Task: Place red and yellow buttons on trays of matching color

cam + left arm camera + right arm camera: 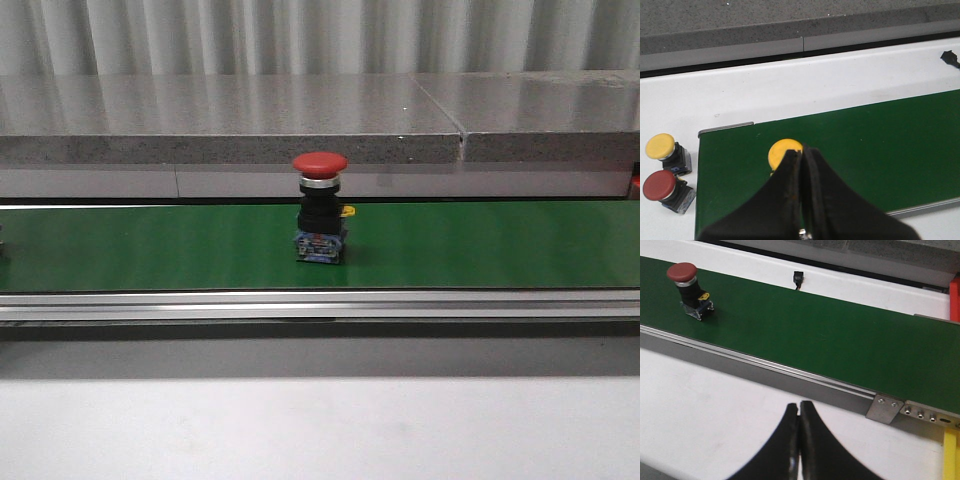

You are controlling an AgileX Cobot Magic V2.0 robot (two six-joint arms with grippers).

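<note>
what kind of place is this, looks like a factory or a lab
Probably a lab mock-up of a factory sorting line: a green conveyor belt in an aluminium frame carries a red mushroom-head push button, with a grey stone ledge behind.

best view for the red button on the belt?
Front view: the red button stands upright mid-belt, cap, black body and blue base all sharp. Right wrist view shows it about as large, but in a corner. Left wrist view doesn't show that one.

Red buttons (320, 215) (660, 186): two; yellow buttons (784, 152) (661, 147): two.
</note>
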